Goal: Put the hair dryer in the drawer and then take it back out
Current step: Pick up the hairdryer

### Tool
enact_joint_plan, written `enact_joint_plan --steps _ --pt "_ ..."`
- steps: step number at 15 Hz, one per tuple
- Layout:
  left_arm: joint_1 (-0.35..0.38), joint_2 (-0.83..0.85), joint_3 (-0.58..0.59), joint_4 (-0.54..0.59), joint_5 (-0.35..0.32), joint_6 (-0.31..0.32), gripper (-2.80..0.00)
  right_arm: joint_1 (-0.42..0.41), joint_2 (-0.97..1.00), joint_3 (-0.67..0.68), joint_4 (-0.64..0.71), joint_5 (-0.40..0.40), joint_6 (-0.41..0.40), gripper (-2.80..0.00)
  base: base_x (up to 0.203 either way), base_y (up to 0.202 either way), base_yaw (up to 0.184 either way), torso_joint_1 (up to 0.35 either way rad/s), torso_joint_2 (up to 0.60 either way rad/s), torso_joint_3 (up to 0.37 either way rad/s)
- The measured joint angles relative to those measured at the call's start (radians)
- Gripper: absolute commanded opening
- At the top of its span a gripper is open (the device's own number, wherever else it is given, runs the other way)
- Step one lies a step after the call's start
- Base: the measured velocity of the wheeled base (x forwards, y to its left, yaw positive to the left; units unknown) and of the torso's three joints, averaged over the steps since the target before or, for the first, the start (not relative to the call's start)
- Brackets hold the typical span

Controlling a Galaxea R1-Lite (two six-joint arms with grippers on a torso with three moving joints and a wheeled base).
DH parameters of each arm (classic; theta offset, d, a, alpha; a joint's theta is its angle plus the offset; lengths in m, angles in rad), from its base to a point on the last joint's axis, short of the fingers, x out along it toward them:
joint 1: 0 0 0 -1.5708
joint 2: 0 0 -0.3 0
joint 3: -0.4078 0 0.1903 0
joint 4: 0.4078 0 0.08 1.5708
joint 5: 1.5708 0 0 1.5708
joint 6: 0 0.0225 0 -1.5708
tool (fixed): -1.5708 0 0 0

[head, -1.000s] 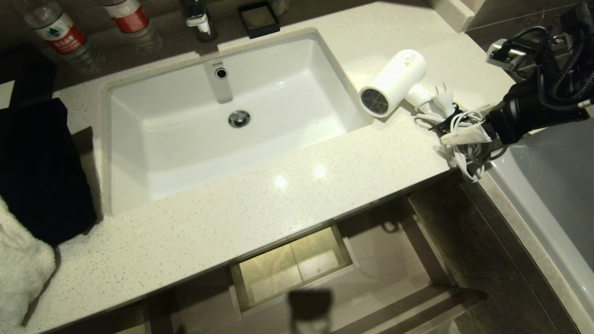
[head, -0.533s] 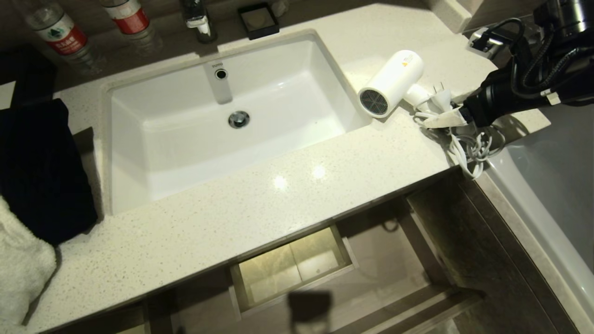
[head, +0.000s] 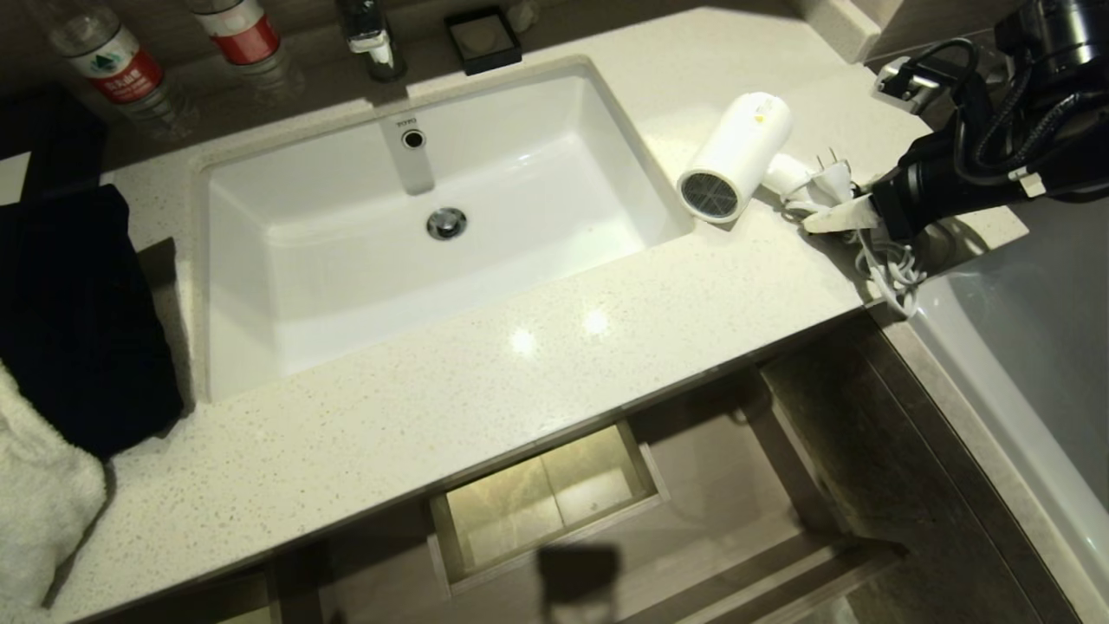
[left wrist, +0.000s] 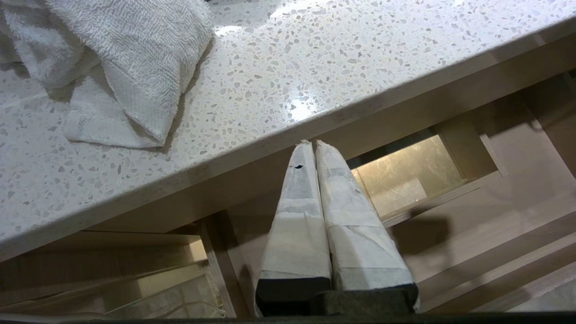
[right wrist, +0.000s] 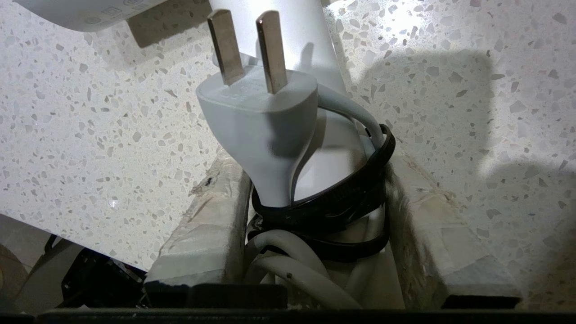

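Hair dryer point(head: 739, 154) lies on its side on the speckled countertop point(head: 485, 381), just right of the sink point(head: 433, 225), grey rear grille facing the counter's front edge. Its handle point(right wrist: 310, 40) points toward the right arm. Plug point(right wrist: 258, 112) rests against the handle, prongs up, and a black strap point(right wrist: 342, 198) bundles the coiled cord point(head: 892, 269), which trails to the counter's right edge.

Right gripper point(head: 836, 217) reaches in from the right, low over the counter. Its taped fingers point(right wrist: 207, 229) sit on either side of the handle end, plug and cord bundle, pressed against the strap: gripping the dryer at its handle.

Drawer point(head: 554, 498) stands pulled out below the counter front, boxed cut-out visible at its back.

Left gripper point(left wrist: 310, 148) is parked in front of the counter edge above the drawer, fingers pressed together, holding nothing. White towel point(left wrist: 112, 67) lies on the counter's left end beside a dark cloth point(head: 78, 321). Two water bottles point(head: 113, 69) stand behind the sink.
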Motion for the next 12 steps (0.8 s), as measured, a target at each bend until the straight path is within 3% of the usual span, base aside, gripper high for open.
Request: enact_joint_plan --steps 8,12 --pt "0.000 0.000 0.000 0.000 0.000 0.000 -2.80 -0.021 -0.073 0.000 0.025 -0.011 0.012 -2.80 0.000 0.000 0.000 0.000 0.00 0.000" --pt "0.000 0.000 0.000 0.000 0.000 0.000 -2.80 -0.026 -0.109 -0.001 0.021 -0.075 0.012 -2.80 0.000 0.000 0.000 0.000 0.00 0.000"
